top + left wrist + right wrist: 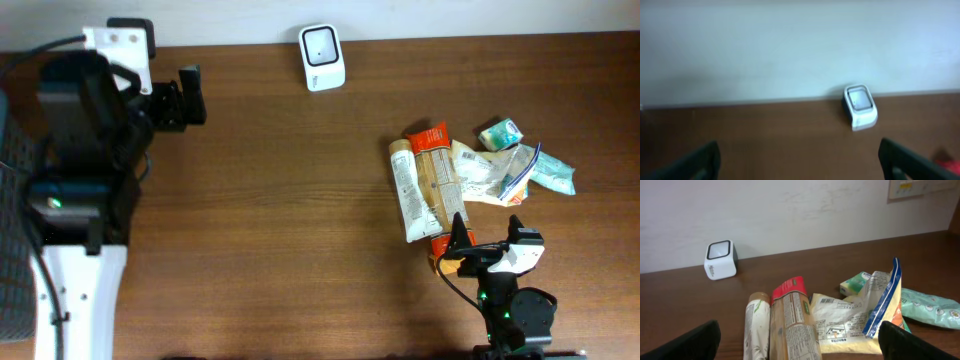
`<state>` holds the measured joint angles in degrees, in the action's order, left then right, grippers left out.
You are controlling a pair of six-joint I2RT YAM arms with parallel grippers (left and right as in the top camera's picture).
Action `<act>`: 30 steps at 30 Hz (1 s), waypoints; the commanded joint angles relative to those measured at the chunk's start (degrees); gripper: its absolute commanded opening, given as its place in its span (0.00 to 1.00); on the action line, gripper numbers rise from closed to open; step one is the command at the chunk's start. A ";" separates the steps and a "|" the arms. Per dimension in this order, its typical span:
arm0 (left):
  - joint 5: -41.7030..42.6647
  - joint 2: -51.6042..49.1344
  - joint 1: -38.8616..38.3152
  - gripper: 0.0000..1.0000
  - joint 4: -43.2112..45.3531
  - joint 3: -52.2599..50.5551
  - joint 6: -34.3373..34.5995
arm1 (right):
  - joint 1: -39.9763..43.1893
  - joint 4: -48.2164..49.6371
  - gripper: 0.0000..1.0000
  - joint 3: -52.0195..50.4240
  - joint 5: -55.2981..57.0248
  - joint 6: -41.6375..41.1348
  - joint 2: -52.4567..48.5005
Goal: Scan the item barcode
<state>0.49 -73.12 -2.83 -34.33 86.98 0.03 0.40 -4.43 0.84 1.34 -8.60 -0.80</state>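
The white barcode scanner point(322, 57) stands at the table's far edge, its window facing up; it also shows as the scanner point(860, 106) and the scanner point(720, 260) in the wrist views. The items lie in a pile at the right: a white tube point(408, 190), a brown packet with a red top point(437, 175), a cream pouch point(480, 172) with a printed barcode point(826, 300), and a blue-edged bag point(885, 305). My right gripper point(487, 240) hangs open just in front of the pile, holding nothing. Far left, my left gripper point(190, 97) is open and empty, pointing toward the scanner.
A small green pack point(501, 133) and a teal packet point(552, 175) lie at the pile's right side. The left arm and a bin partly behind it fill the left edge. A white wall point(800, 210) runs behind the table.
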 commanded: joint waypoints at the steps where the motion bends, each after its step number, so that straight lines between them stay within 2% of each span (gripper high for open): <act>1: -2.01 7.39 0.00 0.99 10.25 -13.38 -0.98 | 0.37 -0.15 0.99 -0.52 -0.37 0.20 0.61; 9: -1.97 22.82 0.00 0.99 30.51 -42.01 -4.85 | 0.37 -0.15 0.99 -0.52 -0.37 0.20 0.59; 16: -1.75 41.00 3.04 0.99 40.72 -64.89 -7.06 | 0.37 -0.15 0.99 -0.52 -0.37 0.20 0.59; 20: 0.44 55.01 3.43 0.99 41.18 -76.13 -13.40 | 0.37 -0.15 0.98 -0.52 -0.35 0.20 0.61; 26: 2.93 66.55 3.45 0.99 40.61 -84.67 -19.58 | 0.37 -0.15 0.99 -0.52 -0.37 0.20 0.59; 30: 2.71 72.78 4.68 0.99 33.31 -86.51 -20.79 | 0.37 -0.15 0.99 -0.52 -0.37 0.20 0.59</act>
<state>2.42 -4.12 0.58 2.35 1.74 -17.91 0.40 -4.45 0.84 1.13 -8.60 -0.62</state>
